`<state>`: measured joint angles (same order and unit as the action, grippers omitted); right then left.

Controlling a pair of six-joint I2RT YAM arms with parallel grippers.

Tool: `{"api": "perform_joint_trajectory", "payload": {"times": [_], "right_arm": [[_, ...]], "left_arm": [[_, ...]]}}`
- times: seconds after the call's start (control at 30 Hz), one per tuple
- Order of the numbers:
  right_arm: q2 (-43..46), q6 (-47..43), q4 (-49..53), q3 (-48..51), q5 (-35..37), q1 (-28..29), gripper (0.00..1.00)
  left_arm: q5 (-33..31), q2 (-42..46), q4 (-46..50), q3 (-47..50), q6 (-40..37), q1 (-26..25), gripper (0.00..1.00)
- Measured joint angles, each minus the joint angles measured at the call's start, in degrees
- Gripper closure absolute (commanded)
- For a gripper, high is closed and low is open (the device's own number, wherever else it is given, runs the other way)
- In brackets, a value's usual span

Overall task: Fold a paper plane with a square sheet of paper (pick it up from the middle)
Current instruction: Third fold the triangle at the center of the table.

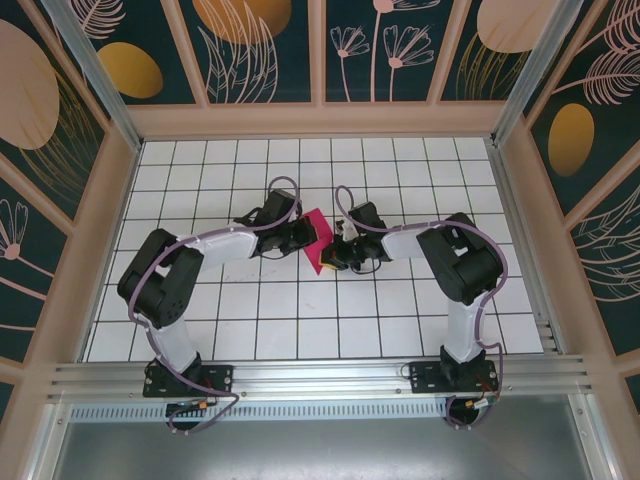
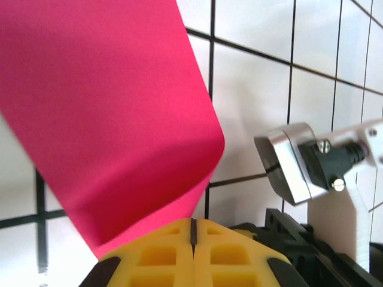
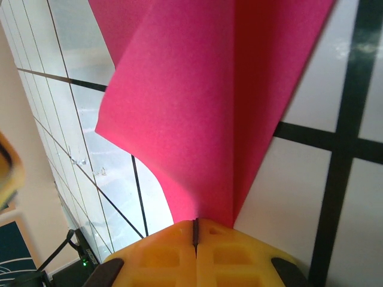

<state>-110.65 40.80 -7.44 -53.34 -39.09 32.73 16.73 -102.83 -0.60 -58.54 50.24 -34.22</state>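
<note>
The square sheet of paper (image 1: 318, 242) is magenta-pink and bent into a narrow, partly folded shape, held above the white grid table between both arms. From the left, my left gripper (image 1: 307, 238) meets it. Its yellow fingertips (image 2: 192, 224) are shut, and the curled sheet (image 2: 114, 113) rises from their tip. From the right, my right gripper (image 1: 336, 253) reaches the paper's lower part. Its jaws (image 3: 194, 224) are shut too, with a creased flap of the paper (image 3: 209, 107) coming straight out of them. No finished paper plane is in view.
The white gridded table (image 1: 300, 320) is enclosed by wooden rails and patterned walls (image 1: 320, 118). Parts of the right arm's wrist, silver and black (image 2: 293, 164), sit close to my left fingers. Both arm bases (image 1: 185, 375) stand at the near edge.
</note>
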Motion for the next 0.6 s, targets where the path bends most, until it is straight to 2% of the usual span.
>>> {"api": "perform_joint_trajectory", "payload": {"times": [0.33, 0.6], "right_arm": [[0.0, 0.0, -0.2, 0.0, -0.2, -0.1, 0.97], [1.8, 0.0, -0.8, 1.1, -0.5, 0.0, 0.95]], "left_arm": [[-2.6, -5.5, 2.2, 0.1, 0.1, -1.0, 1.00], [-4.9, -5.4, 2.3, 0.0, 0.0, -1.2, 1.00]]}}
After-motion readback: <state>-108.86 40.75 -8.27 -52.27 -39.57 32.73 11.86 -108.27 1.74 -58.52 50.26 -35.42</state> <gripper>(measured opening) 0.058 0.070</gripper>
